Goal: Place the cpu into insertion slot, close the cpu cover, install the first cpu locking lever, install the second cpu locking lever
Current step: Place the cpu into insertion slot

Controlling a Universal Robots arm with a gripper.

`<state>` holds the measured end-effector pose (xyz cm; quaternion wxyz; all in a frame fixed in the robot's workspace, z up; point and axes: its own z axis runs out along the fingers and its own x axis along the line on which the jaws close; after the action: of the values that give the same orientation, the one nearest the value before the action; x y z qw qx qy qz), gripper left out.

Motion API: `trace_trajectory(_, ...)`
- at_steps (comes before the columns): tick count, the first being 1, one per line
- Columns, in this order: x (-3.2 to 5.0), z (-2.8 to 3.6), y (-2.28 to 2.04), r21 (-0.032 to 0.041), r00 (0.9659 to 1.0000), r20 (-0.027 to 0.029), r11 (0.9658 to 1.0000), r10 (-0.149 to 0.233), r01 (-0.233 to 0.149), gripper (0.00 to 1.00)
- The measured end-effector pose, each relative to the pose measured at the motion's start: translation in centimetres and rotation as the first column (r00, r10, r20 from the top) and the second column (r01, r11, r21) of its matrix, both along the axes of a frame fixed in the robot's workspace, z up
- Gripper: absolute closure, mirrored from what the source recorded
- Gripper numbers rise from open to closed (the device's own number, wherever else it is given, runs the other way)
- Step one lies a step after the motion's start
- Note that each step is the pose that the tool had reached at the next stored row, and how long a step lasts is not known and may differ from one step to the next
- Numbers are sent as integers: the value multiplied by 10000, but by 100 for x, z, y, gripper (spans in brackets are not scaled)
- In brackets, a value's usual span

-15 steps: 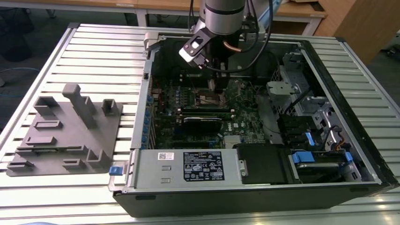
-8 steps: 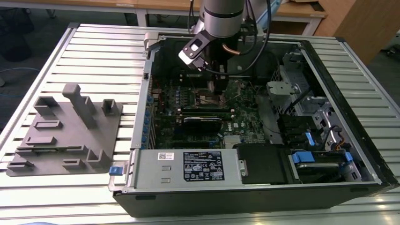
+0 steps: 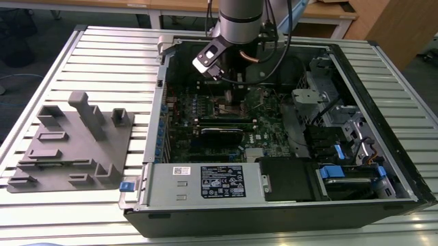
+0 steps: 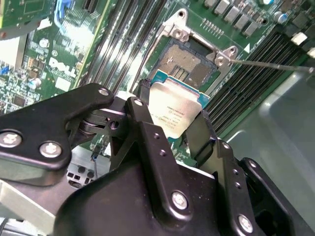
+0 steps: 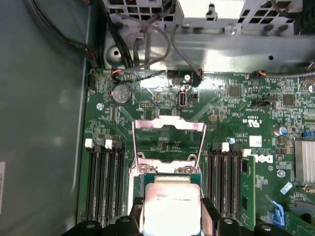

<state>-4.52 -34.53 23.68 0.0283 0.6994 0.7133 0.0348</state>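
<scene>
The gripper point(image 4: 172, 115) is clamped on the cpu point(image 4: 179, 104) by its edges, holding it over the insertion slot point(image 4: 189, 61), apparently not yet seated. Beyond, the cpu cover point(image 5: 170, 123) stands flipped open. The first step looks in hand; seating likely calls for square alignment and a level descent.

cpu point(image 4: 174, 105): in the second wrist view, partly hidden behind the fingers point(image 4: 147, 137); in the first wrist view, cut off by the picture's edge.
insertion slot point(image 3: 229, 108): in the exterior view, too small to tell detail.
</scene>
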Motion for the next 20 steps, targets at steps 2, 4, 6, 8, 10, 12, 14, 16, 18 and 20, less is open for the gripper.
trace_trajectory(2,-26,-7,0,0,10000,3,10000,-2,2,46)
trace_trajectory(4,-50,-22,2,2,10000,10,10000,-2,2,46)
trace_trajectory(6,-56,-54,2,1,10000,12,10000,-1,1,46)
trace_trajectory(8,-60,-90,2,2,10000,13,10000,-1,1,46)
trace_trajectory(10,-65,-126,2,1,10000,13,10000,-1,1,46)
trace_trajectory(12,-73,-143,7,0,10000,13,10000,-1,1,46)
trace_trajectory(14,-79,-152,16,1,10000,13,10000,-1,1,46)
trace_trajectory(16,-84,-172,21,0,10000,12,10000,-1,1,46)
trace_trajectory(18,-87,-210,22,1,10000,13,10000,-1,1,46)
trace_trajectory(20,-87,-246,22,2,10000,13,10000,0,0,46)
